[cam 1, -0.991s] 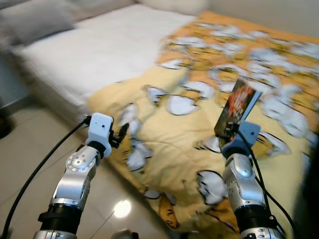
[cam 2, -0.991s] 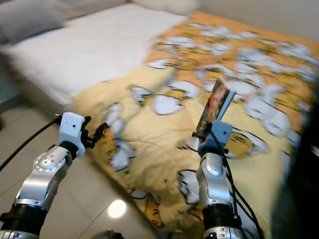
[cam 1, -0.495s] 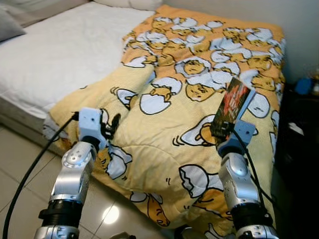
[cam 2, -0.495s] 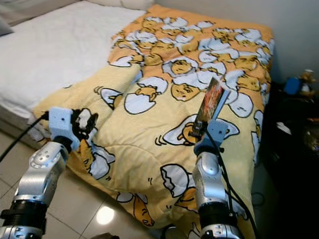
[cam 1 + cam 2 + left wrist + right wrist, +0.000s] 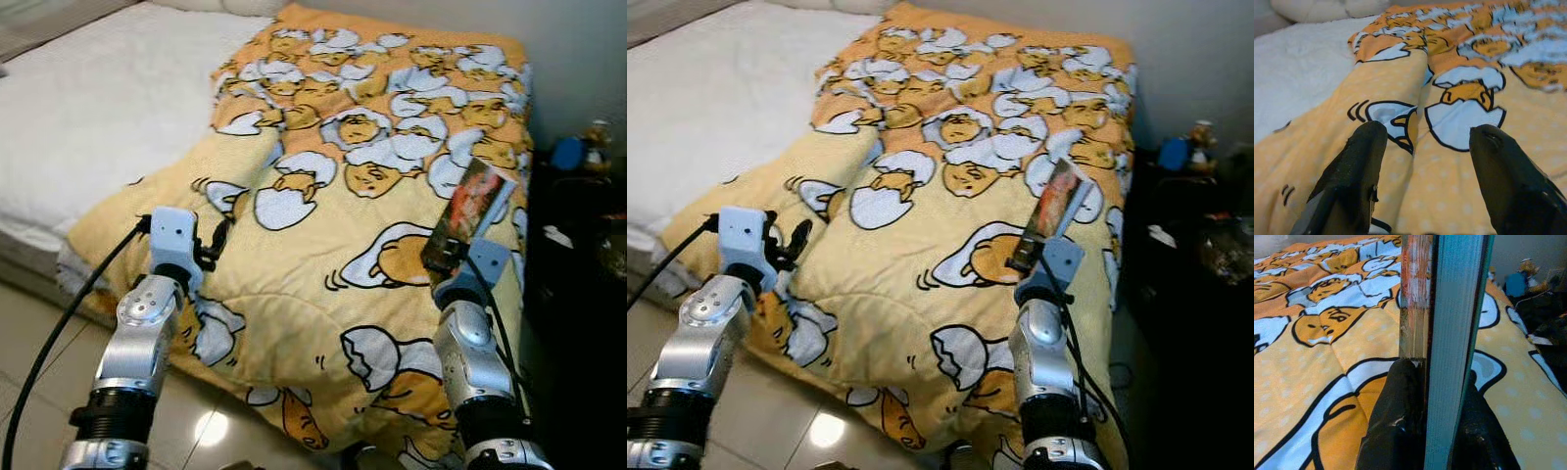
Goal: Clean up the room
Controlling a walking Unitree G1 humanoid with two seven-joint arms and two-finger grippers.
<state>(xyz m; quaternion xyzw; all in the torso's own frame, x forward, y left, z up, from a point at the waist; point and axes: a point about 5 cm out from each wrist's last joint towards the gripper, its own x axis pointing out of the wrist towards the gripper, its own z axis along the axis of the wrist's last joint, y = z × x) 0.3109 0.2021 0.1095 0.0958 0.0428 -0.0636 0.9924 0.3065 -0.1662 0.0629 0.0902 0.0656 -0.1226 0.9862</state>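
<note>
While I've got the head camera pointed down at the bed, the right gripper is clamped on a book, both fingers pinching its lower end so it stands up tilted over the near right part of the quilt. From the right wrist view the book sits edge-on between the two fingers, page block facing the camera, reddish cover on one side.

My left gripper is holding nothing, fingers spread wide apart, hovering well above the near left part of the quilt. In the left wrist view you can see both fingers with yellow fabric and one of the egg cartoon prints between them.

Surroundings: the quilt is yellow-orange with cartoon egg characters all over and it hangs off the near edge of the bed down toward the tile floor. Left of it is bare white mattress. Off to the right, just past the bed, there's a dark piece of furniture with clutter on top, including a small blue thing and what looks like a little figurine near the wall. Can't make out the rest of that pile, too dark.
</note>
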